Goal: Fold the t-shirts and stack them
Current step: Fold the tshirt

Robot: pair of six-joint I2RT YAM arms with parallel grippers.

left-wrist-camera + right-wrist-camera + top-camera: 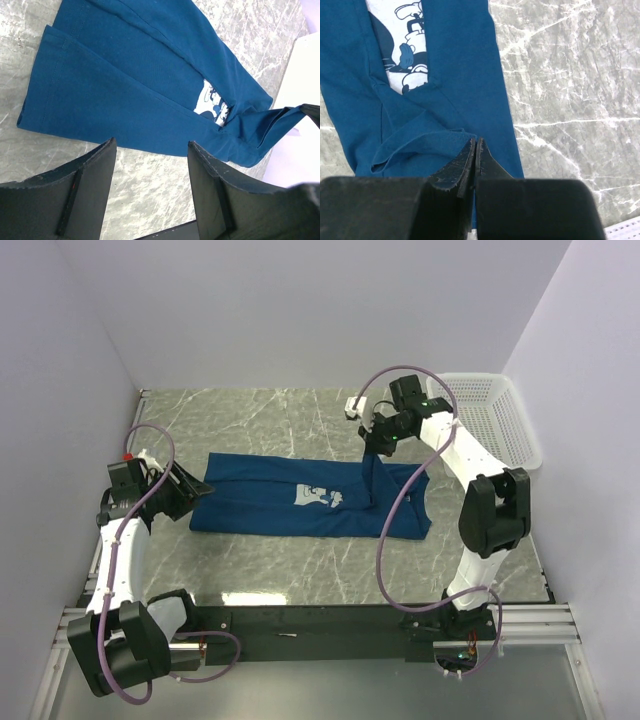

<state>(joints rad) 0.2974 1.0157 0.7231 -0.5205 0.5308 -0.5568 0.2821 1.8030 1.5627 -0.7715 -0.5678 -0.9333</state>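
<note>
Leftmost, near the left edge of the tabletop (300,575): left gripper (192,490), jaws set wide, nothing between them, hovering high just off the left end of the shirt (270,505). Seen from the left wrist, both fingers (85,190) over bare marble, the hem just beyond their tips; not touching.

Next, across the middle of the tabletop: shirt, dark blue, laid in a long narrow band running left to right, sides folded in, hem at the left, print (318,497) facing up a little right of the middle.

Further right, above the right part of the shirt: right gripper (380,445), jaws pressed together on a fold of the shirt, holding a strip of cloth up off the tabletop, the rest of it lying flat. From the right wrist, cloth edge pinched right at the tips, print just beyond.

Last, at the far right corner: white mesh basket (490,420), well apart from the shirt.
</note>
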